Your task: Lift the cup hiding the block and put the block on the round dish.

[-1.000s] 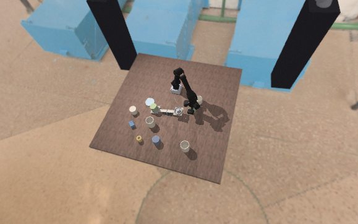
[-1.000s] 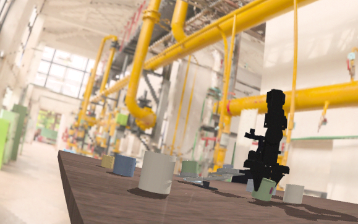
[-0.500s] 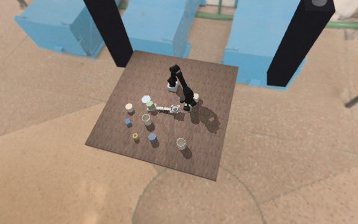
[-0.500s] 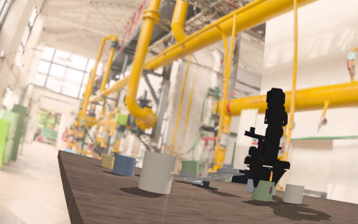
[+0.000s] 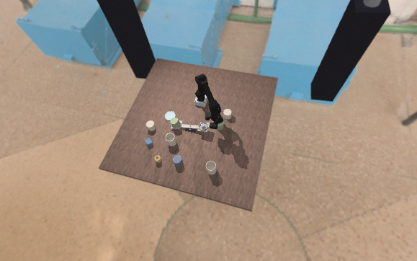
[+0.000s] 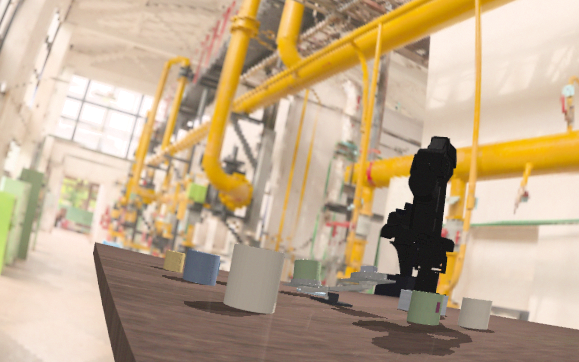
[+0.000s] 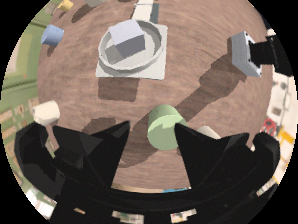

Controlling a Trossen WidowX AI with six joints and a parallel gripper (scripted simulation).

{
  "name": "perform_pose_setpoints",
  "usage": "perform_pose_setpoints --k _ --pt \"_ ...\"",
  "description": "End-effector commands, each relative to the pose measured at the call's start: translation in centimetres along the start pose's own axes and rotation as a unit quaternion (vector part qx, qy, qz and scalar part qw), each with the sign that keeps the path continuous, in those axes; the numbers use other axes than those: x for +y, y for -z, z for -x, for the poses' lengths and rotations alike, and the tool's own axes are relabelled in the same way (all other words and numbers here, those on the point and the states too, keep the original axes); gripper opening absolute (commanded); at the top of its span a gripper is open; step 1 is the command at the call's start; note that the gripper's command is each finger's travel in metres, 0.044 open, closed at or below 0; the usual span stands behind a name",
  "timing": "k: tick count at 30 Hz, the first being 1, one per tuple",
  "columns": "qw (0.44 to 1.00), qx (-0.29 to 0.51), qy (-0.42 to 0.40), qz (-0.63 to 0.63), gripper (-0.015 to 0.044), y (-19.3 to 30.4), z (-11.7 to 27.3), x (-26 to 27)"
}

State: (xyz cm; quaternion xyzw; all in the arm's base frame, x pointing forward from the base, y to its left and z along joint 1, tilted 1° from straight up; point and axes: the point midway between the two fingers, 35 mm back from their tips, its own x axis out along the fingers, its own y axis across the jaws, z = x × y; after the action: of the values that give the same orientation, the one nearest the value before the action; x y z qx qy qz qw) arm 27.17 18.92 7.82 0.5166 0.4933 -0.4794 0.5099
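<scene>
One green cup [image 5: 221,126] [image 6: 423,308] [image 7: 165,132] stands on the table beyond the balance's right end. My gripper [image 5: 211,121] [image 6: 427,284] [image 7: 152,125] is open just above and beside it; in the wrist view the cup is near the right finger, not clamped. A pale grey block [image 5: 203,126] [image 7: 127,37] lies uncovered in the ringed pan [image 7: 159,68] at that end of the balance [image 5: 189,126]. The other green cup [image 5: 174,122] [image 6: 307,271] stands on the opposite end. The pale blue round dish [image 5: 170,115] lies just behind that end, with no cup above it.
A cream cylinder [image 5: 227,114] [image 6: 475,313] stands close behind the lifted-off cup. Another [image 5: 150,125] stands left of the dish. Two hollow cups [image 5: 171,141] [image 5: 211,170], a blue cylinder [image 5: 177,161] [image 6: 201,267], a small blue block [image 5: 149,142] and a yellow piece [image 6: 174,261] stand farther forward.
</scene>
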Motion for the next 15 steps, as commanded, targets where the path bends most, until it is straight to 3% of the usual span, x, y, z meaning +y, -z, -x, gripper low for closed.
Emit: perform_pose_setpoints --k 1,11,15 --pt "0.999 0.002 -0.006 0.033 0.0260 -1.5 1.1 1.0" --pt "0.980 -0.002 0.009 0.200 0.0260 -9.8 4.2 3.4" --pt "0.977 -0.002 0.010 0.211 0.0260 -10.3 4.4 3.5"
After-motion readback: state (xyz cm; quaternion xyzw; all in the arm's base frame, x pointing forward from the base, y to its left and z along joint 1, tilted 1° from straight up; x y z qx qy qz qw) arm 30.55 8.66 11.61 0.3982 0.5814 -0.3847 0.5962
